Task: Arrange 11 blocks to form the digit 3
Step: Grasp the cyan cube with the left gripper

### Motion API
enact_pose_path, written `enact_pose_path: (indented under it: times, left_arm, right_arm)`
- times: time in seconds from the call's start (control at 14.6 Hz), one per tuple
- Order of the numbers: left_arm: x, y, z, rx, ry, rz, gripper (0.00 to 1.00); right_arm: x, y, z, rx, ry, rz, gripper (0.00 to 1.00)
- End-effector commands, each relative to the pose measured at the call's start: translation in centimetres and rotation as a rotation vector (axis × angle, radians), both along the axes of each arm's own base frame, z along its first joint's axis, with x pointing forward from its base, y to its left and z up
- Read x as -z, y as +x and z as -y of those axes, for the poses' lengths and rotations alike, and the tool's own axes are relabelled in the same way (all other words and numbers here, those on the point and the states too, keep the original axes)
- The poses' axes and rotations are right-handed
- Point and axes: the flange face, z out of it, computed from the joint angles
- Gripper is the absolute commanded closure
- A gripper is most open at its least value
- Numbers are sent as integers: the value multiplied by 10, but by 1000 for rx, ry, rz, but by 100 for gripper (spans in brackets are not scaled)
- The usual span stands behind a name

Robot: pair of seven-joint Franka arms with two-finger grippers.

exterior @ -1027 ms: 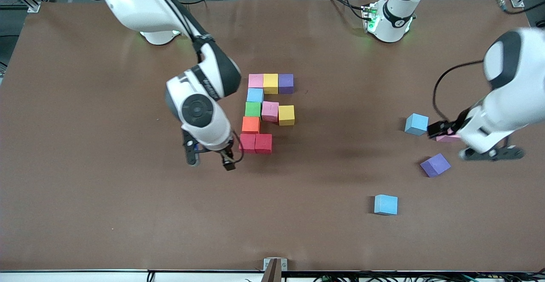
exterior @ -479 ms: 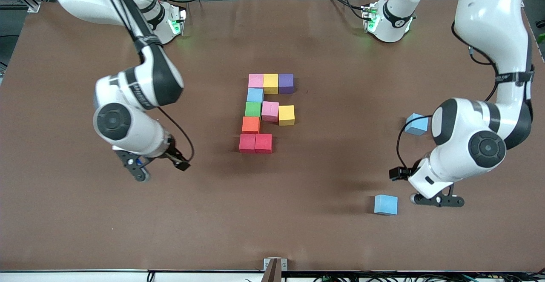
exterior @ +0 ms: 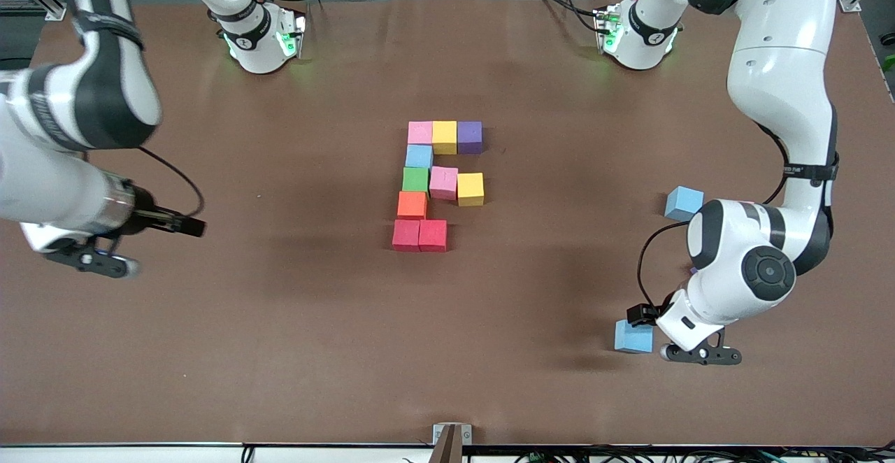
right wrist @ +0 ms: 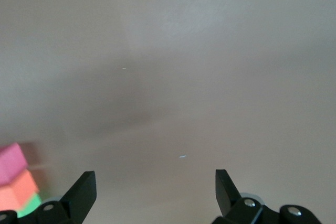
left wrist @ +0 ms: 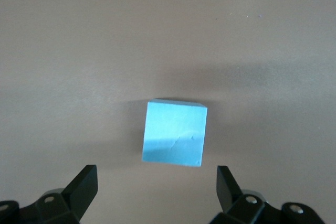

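Counting ten small foam cubes (exterior: 433,180) touching in the digit 3 (exterior: 417,205); its lowest bar lacks one. My left gripper (left wrist: 156,192), fingers wide, hovers over the loose light-blue foam cube (left wrist: 174,132) at four o'clock; my right gripper (right wrist: 155,192) moves wide open at nine o'clock.

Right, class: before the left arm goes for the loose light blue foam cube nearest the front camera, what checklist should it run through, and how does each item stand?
1. Left gripper open: ok.
2. Light blue foam cube in line between its fingers: ok.
3. That cube standing free of other blocks: ok.
4. Left gripper low enough to close on it: not yet.
5. Right gripper open, empty, moving over bare table at the right arm's end: ok.
6. Unfinished figure of coloured cubes has an empty place beside the two red cubes: ok.
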Motion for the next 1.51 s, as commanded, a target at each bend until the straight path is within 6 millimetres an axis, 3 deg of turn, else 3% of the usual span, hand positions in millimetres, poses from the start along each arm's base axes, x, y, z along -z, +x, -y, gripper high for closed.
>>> enact_pose_path:
  times: [0.0, 0.27, 0.41, 0.62, 0.82, 1.1, 1.3, 1.44]
  left_arm:
    - [13, 11, 2, 23, -13, 22, 0]
    - [32, 17, 4, 31, -19, 22, 2]
    - [36, 23, 6, 31, -25, 30, 3]
    - [40, 27, 8, 23, -44, 36, 4]
    - [51, 30, 11, 22, -55, 75, 5]
    - [62, 30, 10, 18, -57, 75, 7]
    - [62, 28, 9, -4, -82, 59, 23]
    - [60, 25, 7, -17, -83, 21, 50]
  right_arm:
    - [-21, -13, 50, -103, 13, -4, 0]
    - [-43, -23, 92, -101, -37, -5, 0]
    - [-48, -22, 95, -96, -41, 3, 0]
    - [-50, -23, 78, -67, -30, -7, 0]
    - [-68, -22, 37, -44, -41, 2, 0]
    - [-66, -23, 33, -54, -31, -20, 0]
    - [-86, -20, 23, -71, -37, 25, 0]
    - [-84, -19, 18, -68, -38, 24, 0]
